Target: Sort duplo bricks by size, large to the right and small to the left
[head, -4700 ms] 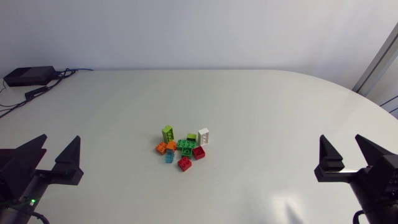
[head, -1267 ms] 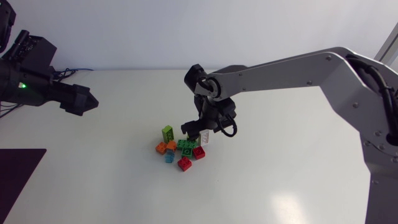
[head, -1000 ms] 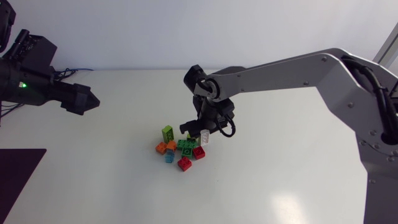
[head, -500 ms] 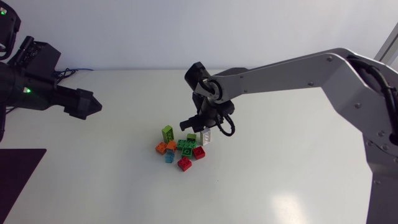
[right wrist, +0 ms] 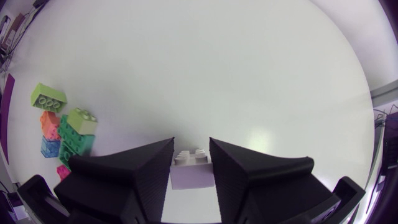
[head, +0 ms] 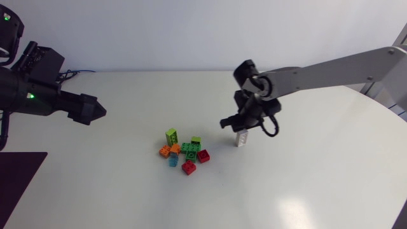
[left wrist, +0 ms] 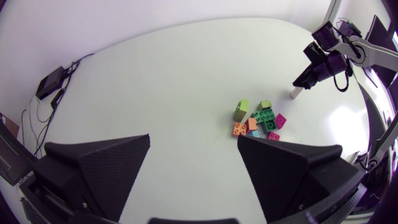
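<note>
A white brick (head: 241, 138) stands on end under my right gripper (head: 242, 125), which is shut on it, a short way right of the pile. In the right wrist view the white brick (right wrist: 189, 169) sits pinched between both fingers of the right gripper (right wrist: 191, 144). The pile (head: 184, 152) holds two lime bricks (head: 172, 135), two orange ones (head: 166, 151), green ones (head: 189, 150), two red ones (head: 203, 156) and a small blue one (head: 173, 160). My left gripper (left wrist: 194, 137) hangs open and empty, high over the table's left side, far from the pile (left wrist: 258, 118).
A black box (head: 28, 77) with cables lies at the table's far left corner. Bare tabletop (head: 305, 165) spreads right of the white brick and left of the pile.
My right gripper shut on the white brick at the pile's right edge and carried it rightward, away from the pile. The left arm also moved clearly and rose a little.
</note>
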`<state>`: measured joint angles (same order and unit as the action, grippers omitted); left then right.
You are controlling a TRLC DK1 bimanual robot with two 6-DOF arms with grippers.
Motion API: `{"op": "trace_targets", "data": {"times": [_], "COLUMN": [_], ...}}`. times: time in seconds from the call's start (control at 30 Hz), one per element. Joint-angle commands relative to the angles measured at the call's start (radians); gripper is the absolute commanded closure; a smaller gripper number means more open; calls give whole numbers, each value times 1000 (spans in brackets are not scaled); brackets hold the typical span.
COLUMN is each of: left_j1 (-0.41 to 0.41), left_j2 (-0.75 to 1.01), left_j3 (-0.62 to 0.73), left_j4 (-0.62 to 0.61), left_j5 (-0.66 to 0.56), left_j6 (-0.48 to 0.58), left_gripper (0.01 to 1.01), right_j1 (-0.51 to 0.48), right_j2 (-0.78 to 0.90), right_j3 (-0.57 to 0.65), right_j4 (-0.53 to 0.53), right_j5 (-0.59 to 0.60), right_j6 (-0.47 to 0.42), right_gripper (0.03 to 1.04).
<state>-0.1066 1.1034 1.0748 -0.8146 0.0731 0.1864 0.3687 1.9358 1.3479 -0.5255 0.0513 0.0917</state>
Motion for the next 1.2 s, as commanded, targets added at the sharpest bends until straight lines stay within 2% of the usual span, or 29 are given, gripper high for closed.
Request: {"op": "trace_targets", "data": {"times": [0.0,0.2,0.37,0.4,0.43,0.5,0.53,0.6,0.7,0.83,0.93,1.17], "left_j1": [-1,-13,-50,-61,-73,-104,-119,-154,-185,-196,-216,-254], "left_j2": [-11,-4,21,30,39,79,105,165,239,348,438,667], "left_j3": [-26,-29,-39,-46,-53,-72,-75,-76,-70,-47,-41,139], "left_j4": [12,35,55,60,71,95,101,103,132,158,226,247], "left_j5": [14,22,22,22,24,24,24,24,24,24,21,21], "left_j6": [-13,-19,-27,-28,-27,-22,-19,-1,24,35,67,110], "left_gripper": [51,51,51,51,51,49,49,48,48,48,48,48], "right_j1": [-103,-313,-384,-392,-396,-396,-396,-387,-383,-379,-366,-333], "right_j2": [-61,-192,-248,-250,-251,-251,-251,-253,-253,-241,-250,-299], "right_j3": [-75,-187,-242,-247,-250,-257,-260,-263,-260,-266,-259,-251], "right_j4": [1,-7,-13,-14,-19,-25,-25,-25,-27,-24,-25,-34], "right_j5": [-22,-110,-156,-162,-162,-148,-130,-119,-113,-113,-113,-113], "right_j6": [-61,-155,-179,-178,-178,-172,-170,-164,-150,-149,-145,-132], "right_gripper": [956,956,949,918,815,366,295,251,97,69,69,69]}}
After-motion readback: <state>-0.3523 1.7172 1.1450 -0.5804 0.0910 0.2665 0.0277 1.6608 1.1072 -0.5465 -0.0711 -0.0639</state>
